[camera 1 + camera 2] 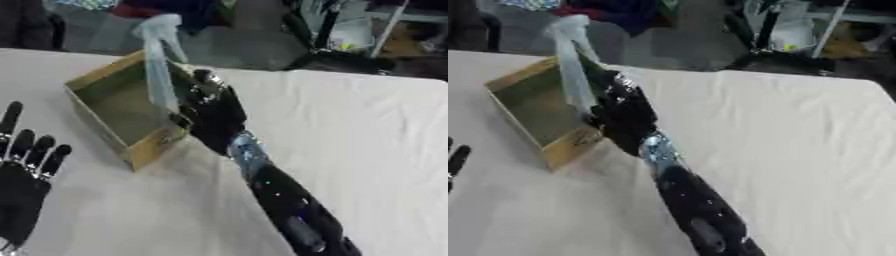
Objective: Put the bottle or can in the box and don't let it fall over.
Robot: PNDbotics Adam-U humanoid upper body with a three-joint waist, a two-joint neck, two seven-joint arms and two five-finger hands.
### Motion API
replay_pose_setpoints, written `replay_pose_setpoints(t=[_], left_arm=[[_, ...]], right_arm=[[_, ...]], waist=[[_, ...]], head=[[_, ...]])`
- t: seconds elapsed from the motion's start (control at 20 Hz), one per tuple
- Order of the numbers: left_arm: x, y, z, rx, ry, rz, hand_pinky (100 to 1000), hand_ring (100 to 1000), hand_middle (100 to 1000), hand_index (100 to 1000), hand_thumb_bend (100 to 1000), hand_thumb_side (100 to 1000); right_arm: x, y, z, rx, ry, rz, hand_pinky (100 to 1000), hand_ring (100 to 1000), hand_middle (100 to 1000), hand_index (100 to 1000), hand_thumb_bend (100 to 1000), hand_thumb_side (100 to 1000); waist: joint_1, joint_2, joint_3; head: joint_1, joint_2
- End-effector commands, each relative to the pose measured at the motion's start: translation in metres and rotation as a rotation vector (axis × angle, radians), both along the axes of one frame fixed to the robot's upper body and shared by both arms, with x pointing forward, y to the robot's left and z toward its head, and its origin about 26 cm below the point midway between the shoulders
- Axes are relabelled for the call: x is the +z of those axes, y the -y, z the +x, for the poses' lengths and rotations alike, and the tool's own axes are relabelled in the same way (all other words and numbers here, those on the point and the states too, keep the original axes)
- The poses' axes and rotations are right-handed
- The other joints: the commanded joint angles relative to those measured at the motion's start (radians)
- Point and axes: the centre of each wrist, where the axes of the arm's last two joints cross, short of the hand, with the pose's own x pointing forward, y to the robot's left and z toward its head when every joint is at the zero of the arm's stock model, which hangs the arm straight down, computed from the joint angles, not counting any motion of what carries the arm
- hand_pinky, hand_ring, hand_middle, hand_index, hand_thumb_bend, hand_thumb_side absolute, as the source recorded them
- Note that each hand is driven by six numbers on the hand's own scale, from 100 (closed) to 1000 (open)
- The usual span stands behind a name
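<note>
- Cloth, pale and faintly creased, covers the table [367, 130] in front of me, and it runs askew in my view, the far edge sloping down to the right.
- Beyond that edge the room is dim and cluttered: dark fabric and something blue at the top left, metal legs and a pale container at the top right.
- An open wooden box [105, 107] sits on the left part of the cloth, turned corner-on to me, its inside a dull green-brown.
- The bottle [160, 65] is tall, slim and translucent pale blue, with a spray-type head at the top; it stands close to upright, tilted slightly, its lower part down inside the box along the wall nearest my right arm.
- My right hand [206, 107] reaches up from the lower right and sits at that box wall, fingers curled round the bottle's lower part.
- My left hand [26, 165] hovers at the lower left, well apart from the box, fingers straight and pointing up, holding nothing.
</note>
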Motion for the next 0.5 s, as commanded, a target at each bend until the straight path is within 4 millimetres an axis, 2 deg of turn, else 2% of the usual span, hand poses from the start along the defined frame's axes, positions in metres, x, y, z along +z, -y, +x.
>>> replay_pose_setpoints(t=[0.05,0.25,0.5], left_arm=[[0.0,-0.01,-0.001,0.034,0.008,0.019,591,539,397,1000,428,794],[-0.008,-0.017,-0.004,0.066,-0.018,0.033,592,540,397,1000,426,798],[-0.015,-0.029,-0.007,0.113,-0.036,0.052,593,543,397,1000,425,805]], right_arm=[[0.025,0.016,-0.008,0.01,0.087,0.026,428,169,145,1000,100,382],[0.029,0.042,-0.023,-0.023,0.123,0.045,465,188,183,1000,100,392],[0.022,0.09,-0.046,-0.192,0.158,0.001,564,209,262,1000,100,476]], waist=[[0.004,-0.025,-0.023],[0.0,-0.042,-0.077],[-0.005,-0.057,-0.156]], head=[[0.041,0.022],[0.078,0.052],[0.149,0.084]])
